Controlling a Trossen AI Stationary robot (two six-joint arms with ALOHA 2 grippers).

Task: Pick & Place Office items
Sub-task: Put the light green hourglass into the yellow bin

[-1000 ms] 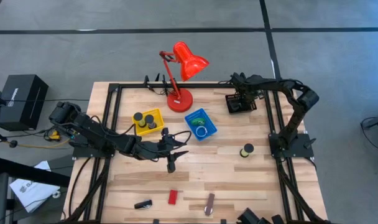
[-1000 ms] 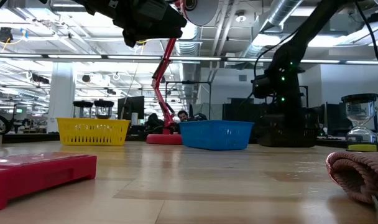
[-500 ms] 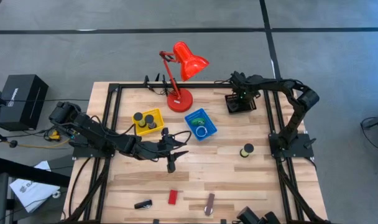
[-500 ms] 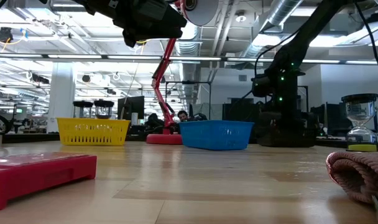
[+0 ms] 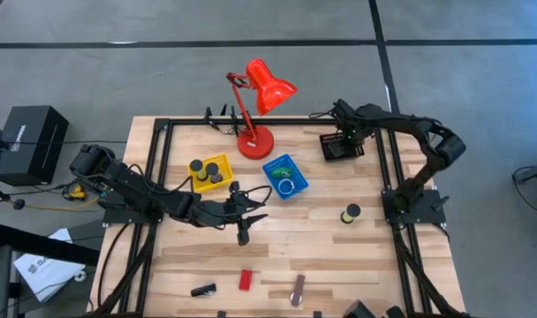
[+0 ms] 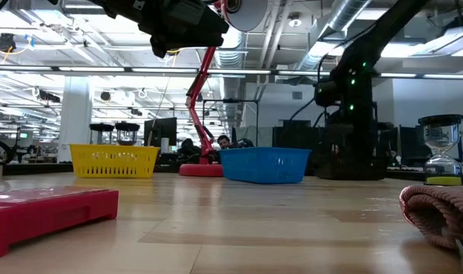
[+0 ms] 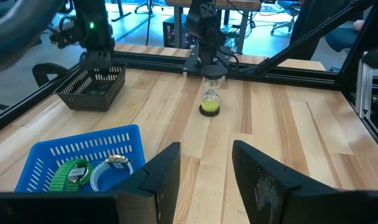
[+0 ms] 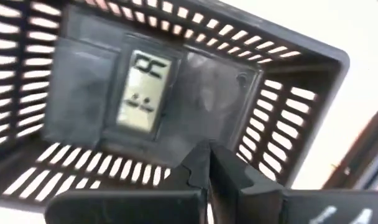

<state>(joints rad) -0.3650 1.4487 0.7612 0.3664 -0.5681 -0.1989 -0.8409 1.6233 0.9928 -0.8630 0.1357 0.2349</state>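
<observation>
High view: right arm point(image 5: 445, 146) swung outward; left arm point(image 5: 154, 201) unmoved.

My two arms are black, jointed tubes on black bases, with dark cables trailing along them. A small green light glows on the right arm point(image 6: 352, 76). The left gripper point(image 7: 204, 180) has flat, matte-black fingers point(image 7: 263, 177).

In the high view the black pieces in the yellow tray point(image 5: 210, 171) are too small to tell apart. The low view crops the red block point(image 6: 45, 215) at the left edge and a brownish ribbed thing point(image 6: 442, 215) at the right (what it is cannot be told). The right wrist view blurs the black mesh tray point(image 8: 282, 93).
</observation>
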